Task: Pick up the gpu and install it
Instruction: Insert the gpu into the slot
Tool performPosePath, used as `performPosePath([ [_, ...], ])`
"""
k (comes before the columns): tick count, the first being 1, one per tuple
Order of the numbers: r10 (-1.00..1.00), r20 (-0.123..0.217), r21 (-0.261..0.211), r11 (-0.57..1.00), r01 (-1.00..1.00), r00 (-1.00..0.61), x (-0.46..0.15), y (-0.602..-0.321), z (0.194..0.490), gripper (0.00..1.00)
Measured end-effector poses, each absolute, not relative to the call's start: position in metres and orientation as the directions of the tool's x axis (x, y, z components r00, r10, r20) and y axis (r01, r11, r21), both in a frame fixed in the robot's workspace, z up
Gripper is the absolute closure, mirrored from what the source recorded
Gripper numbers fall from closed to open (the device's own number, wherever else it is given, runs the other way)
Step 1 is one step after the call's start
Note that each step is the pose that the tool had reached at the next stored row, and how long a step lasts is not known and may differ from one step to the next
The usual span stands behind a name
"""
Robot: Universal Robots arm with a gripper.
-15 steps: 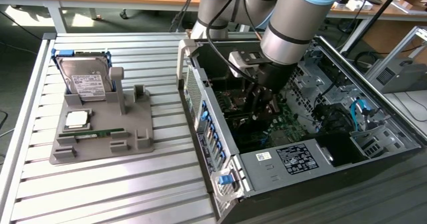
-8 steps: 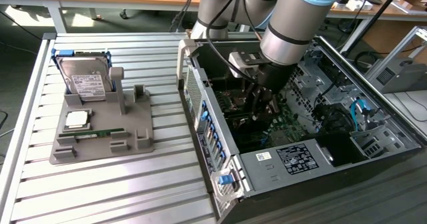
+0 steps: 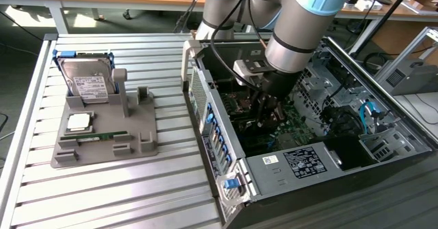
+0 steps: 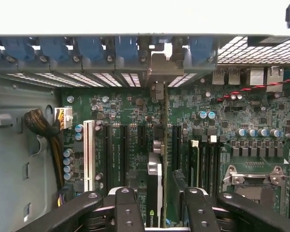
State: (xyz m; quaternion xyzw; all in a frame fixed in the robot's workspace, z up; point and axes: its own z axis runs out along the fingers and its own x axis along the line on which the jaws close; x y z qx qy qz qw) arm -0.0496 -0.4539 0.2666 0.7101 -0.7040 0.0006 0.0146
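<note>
The gpu (image 4: 154,186) stands on edge on the green motherboard (image 4: 121,104), a thin dark card seen from above. Its silvery bracket (image 4: 157,65) sits against the case's rear slot openings, under the row of blue clips. My gripper (image 4: 162,212) straddles the card's near end. Its black fingers (image 4: 128,208) stand open on either side, and a gap shows between the left finger and the card. In the exterior view my gripper (image 3: 270,111) reaches down deep inside the open computer case (image 3: 226,152).
On the slatted table to the exterior view's left, a grey holder (image 3: 140,147) carries a hard drive (image 3: 89,80), a processor (image 3: 79,121) and a green memory stick (image 3: 96,136). Inside the case are a white slot (image 4: 89,154), a cable bundle (image 4: 38,123) and the processor socket (image 4: 251,183).
</note>
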Motion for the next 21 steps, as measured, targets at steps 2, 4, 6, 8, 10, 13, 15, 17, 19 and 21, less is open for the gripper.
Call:
performPosePath([
  [2, -1.000, 0.022, 0.020, -0.008, -1.000, 0.009, -0.0496, -0.4539, 0.2631, 0.60],
  [4, -1.000, 0.022, 0.020, -0.008, -1.000, 0.009, -0.0496, -0.4539, 0.2601, 0.60],
  [6, -1.000, 0.022, 0.021, -0.008, -1.000, 0.009, -0.0497, -0.4539, 0.2599, 0.60],
  [8, -1.000, 0.022, 0.021, -0.008, -1.000, 0.009, -0.0496, -0.4539, 0.2599, 0.60],
  [10, -1.000, 0.022, 0.020, -0.008, -1.000, 0.009, -0.0496, -0.4539, 0.2598, 0.60],
  [13, -1.000, 0.022, 0.020, -0.008, -1.000, 0.009, -0.0496, -0.4539, 0.2598, 0.73],
  [15, -1.000, 0.022, 0.020, -0.008, -1.000, 0.009, -0.0496, -0.4539, 0.2598, 0.73],
  [17, -1.000, 0.022, 0.020, -0.008, -1.000, 0.009, -0.0496, -0.4539, 0.2598, 0.73],
  [19, -1.000, 0.021, 0.020, -0.008, -1.000, 0.009, -0.0496, -0.4538, 0.2613, 0.73],
  [21, -1.000, 0.023, 0.021, -0.008, -1.000, 0.009, -0.0497, -0.4540, 0.2660, 0.73],
])
